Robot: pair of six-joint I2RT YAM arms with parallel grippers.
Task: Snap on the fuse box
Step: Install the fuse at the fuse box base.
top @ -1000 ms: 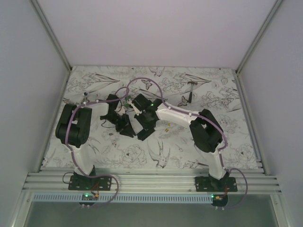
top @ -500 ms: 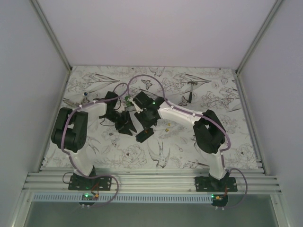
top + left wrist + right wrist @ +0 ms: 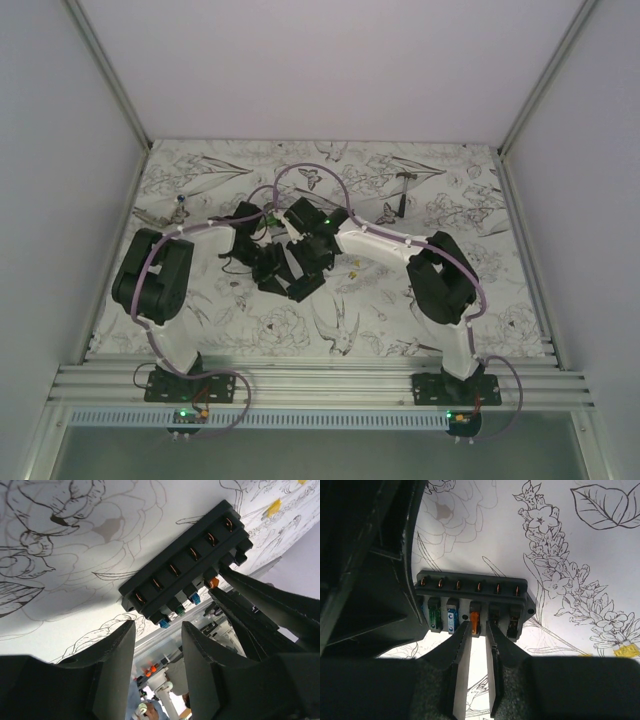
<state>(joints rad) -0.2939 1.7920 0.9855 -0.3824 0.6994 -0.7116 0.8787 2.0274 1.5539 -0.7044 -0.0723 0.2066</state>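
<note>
The fuse box [image 3: 470, 596] is a black oblong box lying on the flower-print table, with green, blue and orange fuses in its slots. It also shows in the left wrist view [image 3: 185, 565]. My right gripper [image 3: 476, 626] hangs just over the box's far edge, its jaws a narrow gap apart, with the orange fuse [image 3: 474, 620] at the tips. My left gripper [image 3: 157, 626] is open and empty, its fingers apart just short of the box's fuse side. In the top view both grippers, left [image 3: 268, 270] and right [image 3: 305, 280], meet mid-table and partly hide the box.
A small dark hammer-shaped tool [image 3: 403, 192] lies at the back right. A small green piece [image 3: 271, 213] shows behind the grippers. Small yellow bits [image 3: 353, 270] lie to the right of the grippers, also in the right wrist view [image 3: 626, 651]. White walls ring the table.
My left gripper has barely moved, but its jaws have opened wider. The right gripper has shifted only slightly.
</note>
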